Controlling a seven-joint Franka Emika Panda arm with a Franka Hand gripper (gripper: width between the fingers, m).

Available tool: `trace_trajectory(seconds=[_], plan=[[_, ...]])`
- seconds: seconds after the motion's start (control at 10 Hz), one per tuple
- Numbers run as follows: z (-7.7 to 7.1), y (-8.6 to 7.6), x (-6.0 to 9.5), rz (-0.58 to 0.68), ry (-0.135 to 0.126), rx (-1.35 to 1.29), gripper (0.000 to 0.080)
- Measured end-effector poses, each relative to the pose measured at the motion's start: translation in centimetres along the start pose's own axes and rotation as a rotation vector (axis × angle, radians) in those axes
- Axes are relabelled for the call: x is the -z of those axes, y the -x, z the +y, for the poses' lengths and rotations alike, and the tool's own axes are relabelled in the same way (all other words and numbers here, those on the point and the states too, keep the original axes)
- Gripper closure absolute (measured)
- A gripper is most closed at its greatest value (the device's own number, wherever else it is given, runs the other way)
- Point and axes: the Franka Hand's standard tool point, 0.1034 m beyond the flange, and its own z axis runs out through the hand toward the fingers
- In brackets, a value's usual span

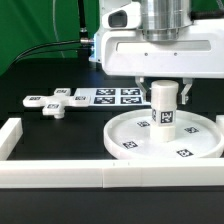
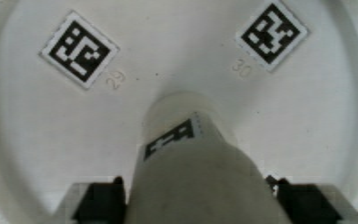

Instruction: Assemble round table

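Observation:
The large rimmed disc [image 1: 125, 141] lies on the table at the exterior view's right, with tags on its face. The thick short cylinder [image 1: 163, 115] stands upright at the disc's centre, a tag on its side. My gripper [image 1: 163, 88] is straight above it, shut on the cylinder's upper part. In the wrist view the cylinder [image 2: 194, 160] runs down between my fingers [image 2: 105, 200] onto the disc [image 2: 167, 60]. The hub is hidden under the cylinder. The flat cross-shaped piece [image 1: 55, 103] lies loose on the table at the exterior view's left.
The marker board [image 1: 110, 97] lies behind the disc, between it and the cross-shaped piece. A long white wall bar [image 1: 100, 177] runs along the front, and another [image 1: 9, 138] stands at the exterior view's left. A black cable hangs at the back.

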Motion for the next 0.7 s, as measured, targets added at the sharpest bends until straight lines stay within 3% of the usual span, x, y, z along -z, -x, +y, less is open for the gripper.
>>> trace_trajectory(seconds=[0.7], plan=[[-0.17, 0.11, -0.04, -0.023, -0.036, -0.385, 0.0390]])
